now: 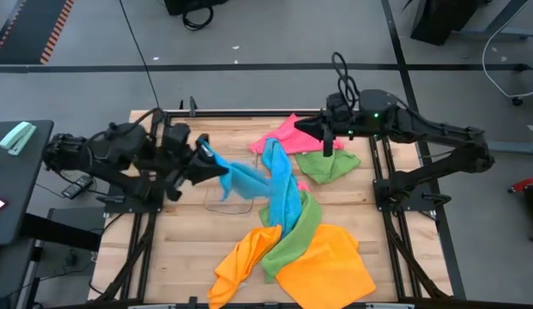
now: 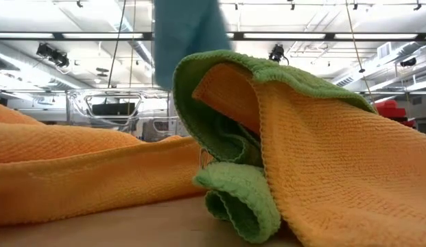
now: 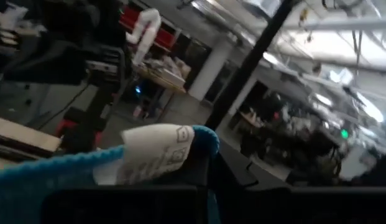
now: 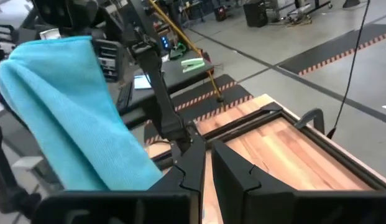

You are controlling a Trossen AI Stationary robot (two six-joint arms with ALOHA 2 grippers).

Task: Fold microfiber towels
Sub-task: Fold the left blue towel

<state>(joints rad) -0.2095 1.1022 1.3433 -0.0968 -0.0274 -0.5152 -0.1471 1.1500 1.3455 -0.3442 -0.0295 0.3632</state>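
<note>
The left [image 1: 204,160] gripper is clenched on the blue towel [image 1: 279,184], lifting it clear of the pile so it can be folded

Both arms reach inward above the table from opposite sides. The left hand [image 1: 208,160] is raised, its fingers pinched shut. The right hand [image 1: 328,146] hangs lower, pointing down, its fingers apparently closed too, though the view is unclear.
</note>
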